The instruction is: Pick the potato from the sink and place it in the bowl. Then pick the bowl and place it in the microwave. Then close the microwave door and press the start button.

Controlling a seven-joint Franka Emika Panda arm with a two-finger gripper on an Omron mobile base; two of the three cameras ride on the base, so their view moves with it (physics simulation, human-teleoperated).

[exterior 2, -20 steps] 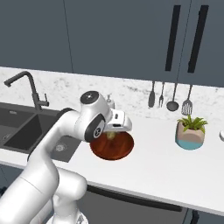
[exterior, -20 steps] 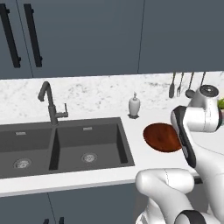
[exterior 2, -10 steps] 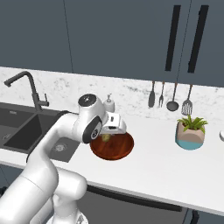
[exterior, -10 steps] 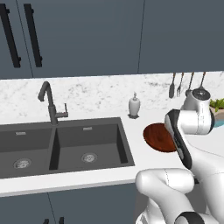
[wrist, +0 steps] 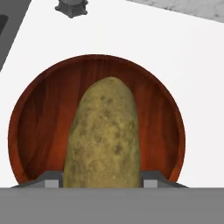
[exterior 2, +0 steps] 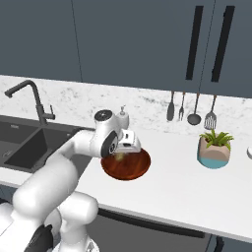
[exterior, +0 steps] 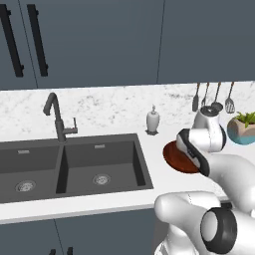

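Fingers [wrist: 103, 179]: pinching the potato [wrist: 104, 140], nearest the hand camera, hanging above the bowl.
Potato: out of the sink, not yet released; over the bowl's middle, long axis toward 12 o'clock.
Bowl [wrist: 39, 127]: on the surface [exterior 2: 187, 187], beyond the potato; a soap bottle [exterior: 153, 121] at 11 o'clock behind it.
Sink [exterior: 74, 164]: at 9 o'clock, both basins bare.
Done: pick from sink.
Left: drop into bowl, carry bowl to microwave, shut door, press start.
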